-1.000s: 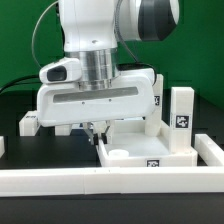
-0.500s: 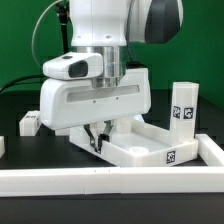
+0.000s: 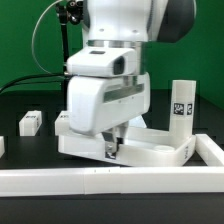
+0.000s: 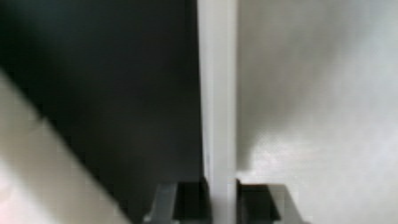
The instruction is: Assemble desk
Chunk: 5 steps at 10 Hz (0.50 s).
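White gripper in plain view, clamped on the panel (image 3: 165,152) rim.

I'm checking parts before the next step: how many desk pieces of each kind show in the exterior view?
Rimmed panel: 1
Legs: 3 (upright leg, 2 lying legs)
Unclear white piece, cut off at the exterior view's left edge: 1
Total: 5
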Available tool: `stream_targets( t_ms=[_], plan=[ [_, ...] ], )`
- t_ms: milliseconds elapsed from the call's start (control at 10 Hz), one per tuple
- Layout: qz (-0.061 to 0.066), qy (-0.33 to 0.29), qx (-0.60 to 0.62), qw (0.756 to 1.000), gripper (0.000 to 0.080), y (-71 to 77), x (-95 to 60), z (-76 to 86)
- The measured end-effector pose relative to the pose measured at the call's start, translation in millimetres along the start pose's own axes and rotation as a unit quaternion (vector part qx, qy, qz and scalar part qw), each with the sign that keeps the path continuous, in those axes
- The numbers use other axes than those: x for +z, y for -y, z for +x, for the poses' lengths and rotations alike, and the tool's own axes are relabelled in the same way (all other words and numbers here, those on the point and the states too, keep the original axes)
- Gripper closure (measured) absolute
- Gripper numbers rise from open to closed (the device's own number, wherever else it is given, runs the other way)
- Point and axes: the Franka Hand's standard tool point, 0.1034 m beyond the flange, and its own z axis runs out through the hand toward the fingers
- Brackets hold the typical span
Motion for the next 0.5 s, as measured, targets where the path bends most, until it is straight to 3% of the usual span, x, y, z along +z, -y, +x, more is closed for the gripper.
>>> stream_targets(
  t_ms=[200, 500],
  plan=[
    [-0.010, -0.005, -0.071, 0.997, 0.0739, -7.0, -2.6, 10.8],
    [-0.013, 0.007, -0.140, 0.990, 0.0739, -9.5, -1.4, 4.2]
  ],
)
